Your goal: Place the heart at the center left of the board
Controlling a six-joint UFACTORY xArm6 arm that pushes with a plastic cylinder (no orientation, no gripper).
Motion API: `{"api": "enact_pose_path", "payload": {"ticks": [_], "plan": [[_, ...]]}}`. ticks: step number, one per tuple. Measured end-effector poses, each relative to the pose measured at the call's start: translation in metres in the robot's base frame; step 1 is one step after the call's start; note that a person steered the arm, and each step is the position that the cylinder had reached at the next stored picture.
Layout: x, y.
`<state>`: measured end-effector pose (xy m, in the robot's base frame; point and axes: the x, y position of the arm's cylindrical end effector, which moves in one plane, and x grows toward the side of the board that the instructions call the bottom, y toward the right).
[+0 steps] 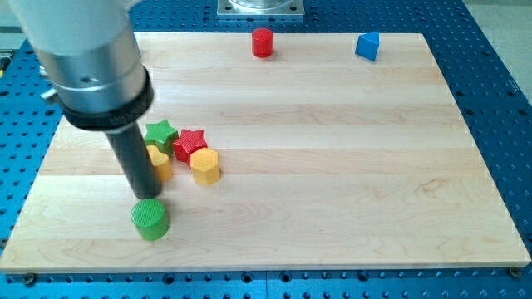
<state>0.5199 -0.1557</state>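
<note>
The yellow heart (160,164) lies at the view's left of the board, partly hidden behind my rod. A green star (162,133) sits just above it, a red star (190,143) to its upper right and a yellow hexagon (204,165) to its right, all in a tight cluster. My tip (147,198) is just below and left of the heart. It stands right at the top edge of a green cylinder (150,219); I cannot tell whether it touches it.
A red cylinder (263,41) stands at the board's top edge near the middle. A blue triangular block (367,46) stands at the top right. The wooden board (332,166) lies on a blue perforated table.
</note>
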Motion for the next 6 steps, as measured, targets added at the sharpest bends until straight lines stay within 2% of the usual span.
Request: {"api": "enact_pose_path", "payload": {"ticks": [2, 3, 4, 5, 6], "plan": [[-0.007, 0.043], [-0.024, 0.043], [-0.030, 0.002], [-0.030, -0.077], [-0.037, -0.075]]}}
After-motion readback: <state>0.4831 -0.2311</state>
